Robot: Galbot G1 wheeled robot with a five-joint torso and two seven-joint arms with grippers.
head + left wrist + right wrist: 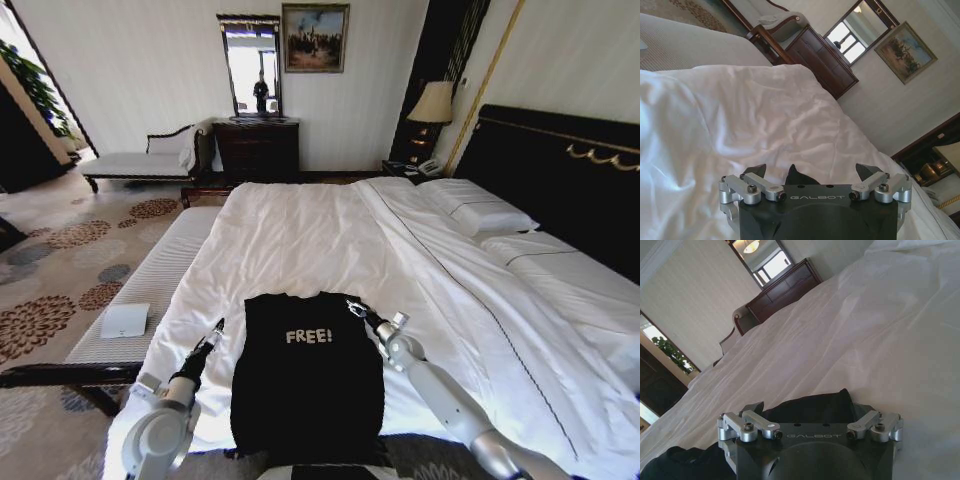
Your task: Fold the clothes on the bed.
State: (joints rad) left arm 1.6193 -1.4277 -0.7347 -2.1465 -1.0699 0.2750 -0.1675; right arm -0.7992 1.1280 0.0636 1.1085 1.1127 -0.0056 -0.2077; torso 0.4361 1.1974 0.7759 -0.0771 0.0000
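Black T-shirt [307, 385] with white "FREE!" lettering [309, 336] lying flat near the foot end of the bed [330, 240], on the white sheet [740, 125], with the body spread out at full width and the collar end pointing up the bed. Left gripper [214, 331] low over the sheet just beside the shirt's left upper edge, apart from the lettering; in the left wrist view, left gripper [811, 172] with jaws spread wide, a small black peak of fabric [799, 176] between the two fingers, not clamped. Right gripper [357, 308] at the shirt's right upper corner, touching or almost touching the cloth. In the right wrist view, right gripper [807, 410] also with jaws standing well apart, the black edge of the shirt [810, 407] lying between them, without any firm hold visible; cannot tell whether the fingertips touch the cloth. White pillows [478, 210] at the head of the bed, against the dark headboard [560, 170] with gold trim. Pale upholstered bench [150, 290] along the left side of the bed, a white flat object [125, 320] on it. Farther off, dark wooden dresser [257, 148] below a mirror [251, 66] and a framed painting [315, 37], lamp [432, 103] beside the headboard.
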